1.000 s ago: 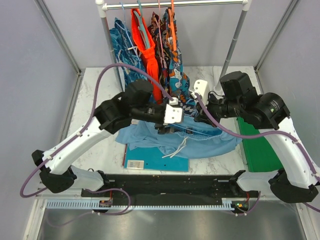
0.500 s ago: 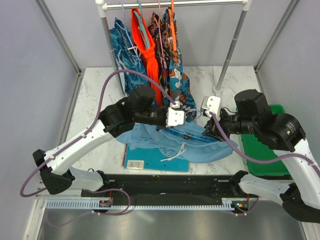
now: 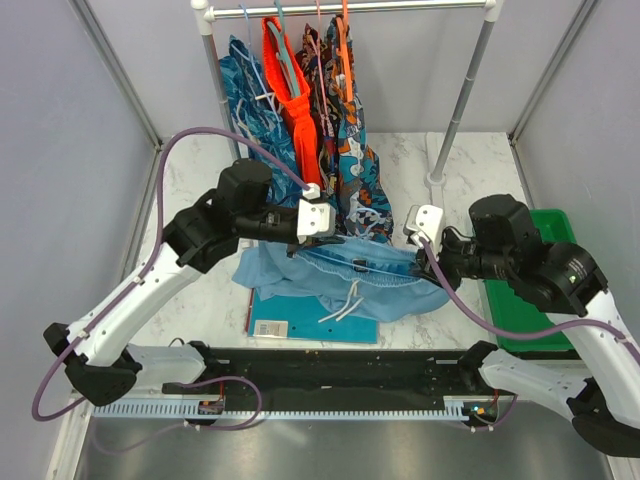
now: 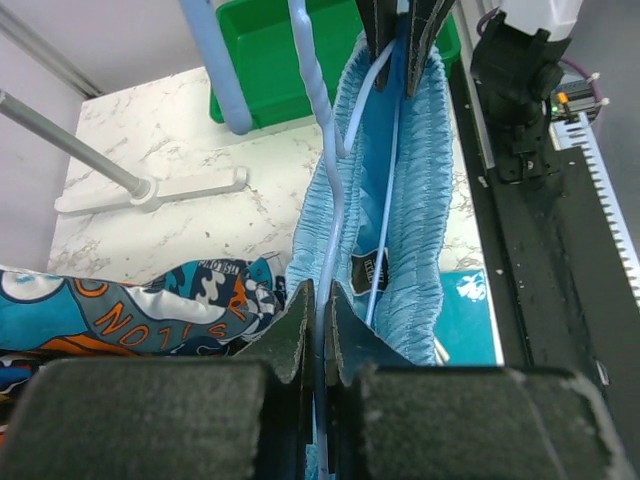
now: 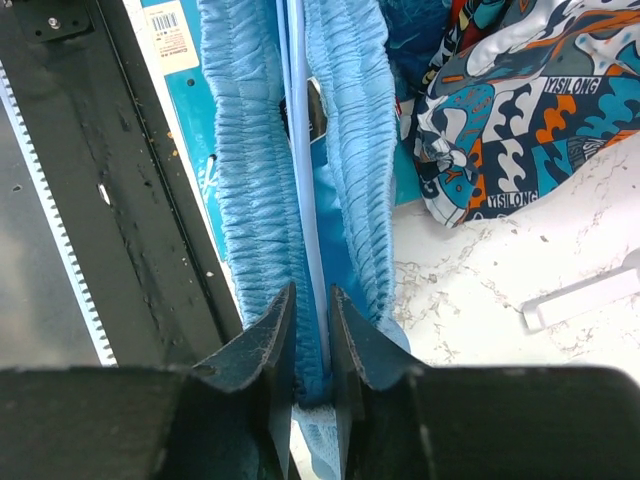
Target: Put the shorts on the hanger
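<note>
The light sky-blue shorts (image 3: 372,282) hang stretched between both grippers above the table, drawstrings dangling. The pale blue wire hanger (image 4: 330,220) runs inside the open waistband (image 4: 415,200). My left gripper (image 3: 325,240) is shut on the hanger wire at the waistband's left end, jaws (image 4: 322,300) pinching only wire. My right gripper (image 3: 410,252) is at the right end. In the right wrist view its jaws (image 5: 310,305) are slightly open at the bunched waistband fabric (image 5: 245,180), with the hanger wire (image 5: 305,200) between them. The hanger's hook is not clearly seen.
A rack at the back holds printed and orange shorts (image 3: 330,130); its slanted pole (image 3: 462,100) stands behind my right arm. A green bin (image 3: 530,300) sits at the right edge. A teal booklet (image 3: 290,325) lies under the shorts, before the black rail (image 3: 330,365).
My left gripper closed on the hanger wire and drew back left. My right arm swung toward the near side and began to open at the waistband's right end. The shorts now hang pulled out between them.
</note>
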### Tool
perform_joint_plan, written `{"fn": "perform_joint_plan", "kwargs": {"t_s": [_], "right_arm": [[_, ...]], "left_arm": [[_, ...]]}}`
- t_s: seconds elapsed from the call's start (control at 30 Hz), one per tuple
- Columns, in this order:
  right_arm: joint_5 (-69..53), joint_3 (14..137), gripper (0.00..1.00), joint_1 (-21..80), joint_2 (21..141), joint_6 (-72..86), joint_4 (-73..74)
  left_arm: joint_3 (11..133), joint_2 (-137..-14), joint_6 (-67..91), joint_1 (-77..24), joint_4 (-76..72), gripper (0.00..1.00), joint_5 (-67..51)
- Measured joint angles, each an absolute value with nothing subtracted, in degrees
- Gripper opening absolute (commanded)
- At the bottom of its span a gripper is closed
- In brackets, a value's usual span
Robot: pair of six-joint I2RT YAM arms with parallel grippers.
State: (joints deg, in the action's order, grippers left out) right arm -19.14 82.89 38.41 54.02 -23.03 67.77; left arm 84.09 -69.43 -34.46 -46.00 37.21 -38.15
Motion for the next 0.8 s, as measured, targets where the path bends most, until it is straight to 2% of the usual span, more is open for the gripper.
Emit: {"fn": "perform_joint_plan", "kwargs": {"t_s": [0.07,0.1,0.13,0.17,0.27,0.37,0.43,0.47,0.5,0.53,0.57,0.77,0.8], "right_arm": [[-19.1,83.0,0.37,38.4,53.5,-22.5,67.7],[-19.2,83.1,0.54,38.4,53.3,-22.2,67.7],[-19.3,83.5,0.62,38.4,53.2,-22.1,68.0],[-19.4,84.0,0.67,38.4,53.2,-21.4,68.1],[-20.3,86.7,0.68,38.4,53.4,-20.7,68.1],[-22.2,89.5,0.64,38.4,54.0,-19.7,68.1],[-23.0,90.4,0.57,38.4,54.1,-19.2,68.0],[-23.3,90.4,0.46,38.4,54.1,-19.1,68.0],[-23.7,90.4,0.19,38.4,54.0,-18.8,68.2],[-24.0,90.3,0.06,38.4,53.8,-18.6,68.2],[-24.3,90.1,0.00,38.4,53.5,-18.5,68.1],[-24.3,88.3,0.00,36.9,50.2,-13.8,69.5],[-24.3,88.1,0.00,35.6,49.1,-12.9,70.0]], "left_arm": [[84.1,-69.4,-34.3,-45.1,37.7,0.02,-39.7],[84.1,-69.4,-34.2,-44.7,37.7,0.02,-40.3],[84.1,-69.4,-34.2,-44.6,37.7,0.02,-41.0],[84.1,-69.4,-34.2,-44.5,37.7,0.02,-41.7],[85.1,-70.2,-33.4,-44.2,37.7,0.02,-45.2],[87.5,-72.2,-32.2,-44.3,37.5,0.02,-47.9],[89.1,-73.8,-31.7,-44.6,37.1,0.02,-49.3],[89.7,-74.5,-31.4,-44.8,37.0,0.02,-50.0],[90.3,-75.2,-31.0,-45.0,36.6,0.02,-50.4],[90.6,-75.8,-30.6,-45.1,36.2,0.02,-51.1],[90.8,-76.3,-30.3,-45.2,35.8,0.02,-51.5],[91.1,-79.9,-26.2,-46.5,30.6,0.02,-54.5],[91.1,-80.7,-25.5,-47.3,28.7,0.14,-54.5]]}}
